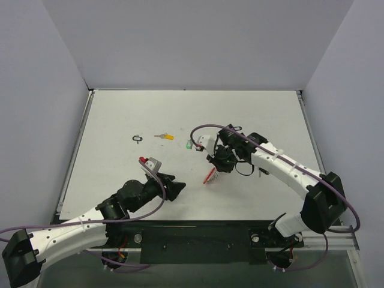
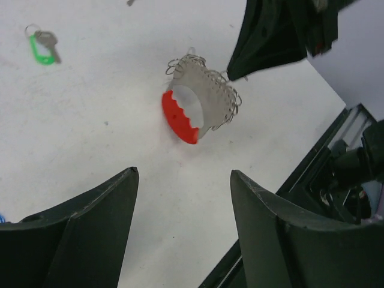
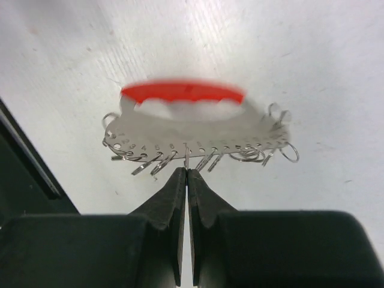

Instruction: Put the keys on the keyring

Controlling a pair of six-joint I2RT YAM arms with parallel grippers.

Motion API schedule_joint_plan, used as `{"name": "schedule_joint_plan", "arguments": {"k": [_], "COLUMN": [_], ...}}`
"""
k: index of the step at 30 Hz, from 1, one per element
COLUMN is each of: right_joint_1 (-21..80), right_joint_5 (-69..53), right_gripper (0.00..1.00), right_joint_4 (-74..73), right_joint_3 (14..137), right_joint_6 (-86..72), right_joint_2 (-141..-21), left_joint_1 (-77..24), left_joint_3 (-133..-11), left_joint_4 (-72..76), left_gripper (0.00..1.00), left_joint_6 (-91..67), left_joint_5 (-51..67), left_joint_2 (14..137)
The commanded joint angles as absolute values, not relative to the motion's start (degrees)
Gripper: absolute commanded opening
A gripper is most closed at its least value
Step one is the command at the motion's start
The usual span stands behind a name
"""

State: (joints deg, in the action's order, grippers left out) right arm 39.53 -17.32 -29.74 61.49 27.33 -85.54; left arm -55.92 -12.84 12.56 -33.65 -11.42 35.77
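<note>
Right fingers (image 3: pixel 182 180), pressed together, pinch a thin wire loop at the edge of the keyring (image 3: pixel 192 129), its red band facing away, near the middle of the white surface (image 1: pixel 252 114). Left fingers (image 2: pixel 123 189) hang spread just beside it. A green-tagged key (image 2: pixel 43 49) lies near; a yellow-tagged key (image 1: pixel 164 137) and a black-tagged key (image 1: pixel 138 138) lie farther left.

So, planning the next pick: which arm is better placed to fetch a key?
Probably left: the left gripper is open and empty, green-tagged key in its view; the right gripper is shut on the keyring.
</note>
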Motion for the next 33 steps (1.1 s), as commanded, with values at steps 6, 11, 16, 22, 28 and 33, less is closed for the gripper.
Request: {"name": "schedule_joint_plan", "arguments": {"k": [6, 11, 16, 22, 28, 33], "right_joint_1": [33.1, 32.3, 31.6, 31.7, 31.6, 31.2], "right_joint_5": [-37.1, -41.7, -44.8, -46.2, -46.9, -47.8], "right_gripper": [0.00, 0.00, 0.00, 0.00, 0.00, 0.00], "right_joint_4": [-44.9, -46.2, -46.6, -47.6, -48.1, -48.1], "right_joint_3": [69.9, 67.2, 65.0, 64.8, 64.6, 64.4], "right_joint_6": [39.1, 42.5, 43.6, 44.6, 44.8, 44.7], "right_joint_2": [-71.9, -66.3, -64.2, -64.6, -65.2, -65.7], "left_joint_1": [-55.8, -55.8, -55.8, -56.7, -58.5, -59.3], "left_joint_3": [-27.9, -34.1, -35.9, -37.0, -37.0, -36.3], "left_joint_4": [27.6, 30.8, 37.0, 40.2, 43.2, 45.8], "left_gripper": [0.71, 0.63, 0.50, 0.41, 0.40, 0.40], "left_joint_6": [-5.2, -3.3, -8.3, -12.2, -12.3, -12.7], "left_joint_5": [9.1, 14.0, 17.5, 19.7, 20.3, 21.2], "left_joint_2": [48.1, 56.3, 64.6, 70.7, 73.3, 74.6]}}
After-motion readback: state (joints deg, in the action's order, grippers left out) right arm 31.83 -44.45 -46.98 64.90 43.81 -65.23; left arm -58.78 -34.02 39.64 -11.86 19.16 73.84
